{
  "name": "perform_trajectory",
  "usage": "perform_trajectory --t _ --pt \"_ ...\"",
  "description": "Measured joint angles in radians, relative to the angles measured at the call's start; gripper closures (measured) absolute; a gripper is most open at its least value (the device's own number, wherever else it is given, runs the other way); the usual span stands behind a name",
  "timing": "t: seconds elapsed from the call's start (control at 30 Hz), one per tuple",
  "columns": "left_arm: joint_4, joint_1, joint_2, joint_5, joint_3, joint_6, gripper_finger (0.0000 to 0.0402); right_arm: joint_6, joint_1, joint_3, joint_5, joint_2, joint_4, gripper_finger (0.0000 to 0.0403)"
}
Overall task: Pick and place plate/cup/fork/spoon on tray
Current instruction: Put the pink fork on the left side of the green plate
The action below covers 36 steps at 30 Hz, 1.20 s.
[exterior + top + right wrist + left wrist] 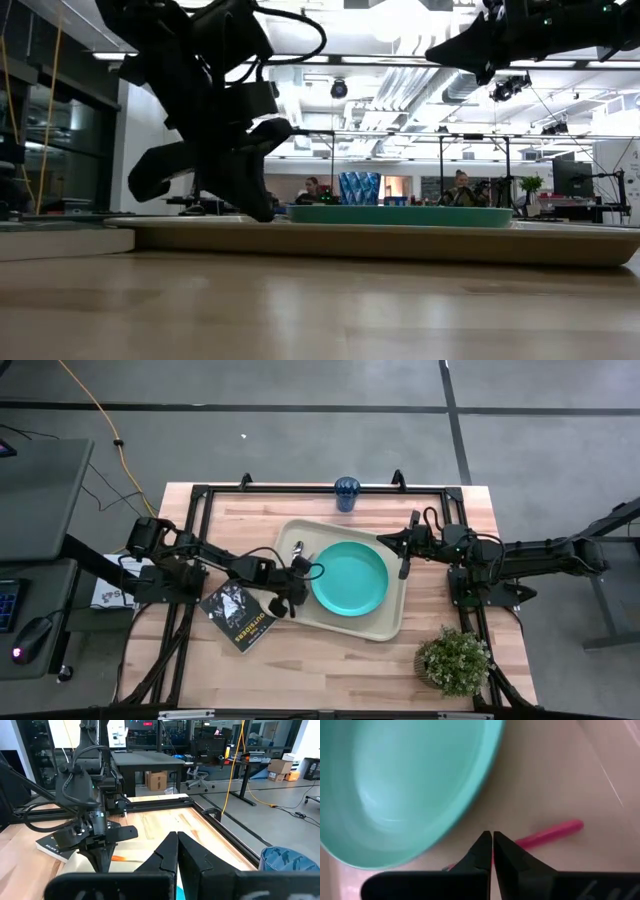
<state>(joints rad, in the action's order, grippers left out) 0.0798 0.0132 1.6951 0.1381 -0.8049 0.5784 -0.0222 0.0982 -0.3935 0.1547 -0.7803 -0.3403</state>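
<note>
Plate (349, 578) on tray (388, 622) (cup (347, 493) well apart).

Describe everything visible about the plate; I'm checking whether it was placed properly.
The plate is round, shallow and plain turquoise, smooth and slightly glossy like plastic, with a low upturned rim. It lies flat and right way up inside the tray, filling much of its right half, and looks empty. The spoon lies on the tray just beside its rim, apart from it. The left end effector hangs by its left edge.
</note>
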Motion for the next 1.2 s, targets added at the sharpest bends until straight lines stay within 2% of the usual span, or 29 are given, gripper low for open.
perform_trajectory --t 0.17,0.37,0.57,0.67,0.77,0.93,1.2 --pt "0.059 0.006 0.001 0.022 0.0 0.001 0.0401 0.007 0.0 0.0 0.0 0.0 0.0 0.0403" --pt "0.043 0.006 0.001 0.063 0.0 0.039 0.0401 0.007 0.0 0.0 0.0 0.0 0.0 0.0403" --pt "0.01 0.028 0.001 0.219 0.0 0.08 0.0401 0.007 0.0 0.0 0.0 0.0 0.0 0.0403" --pt "-0.018 0.079 0.001 0.245 0.0 0.081 0.0401 0.007 0.0 0.0 0.0 0.0 0.0 0.0403" --pt "-0.026 0.134 0.001 0.224 -0.001 0.084 0.0402 0.007 0.0 0.0 0.0 0.0 0.0 0.0403" --pt "-0.023 0.182 0.001 0.111 -0.002 0.106 0.0402 0.005 0.0 0.0 0.0 0.0 0.0 0.0403" --pt "-0.033 0.181 0.001 0.082 -0.001 0.115 0.0402 0.004 0.0 0.0 0.0 0.0 0.0 0.0403"
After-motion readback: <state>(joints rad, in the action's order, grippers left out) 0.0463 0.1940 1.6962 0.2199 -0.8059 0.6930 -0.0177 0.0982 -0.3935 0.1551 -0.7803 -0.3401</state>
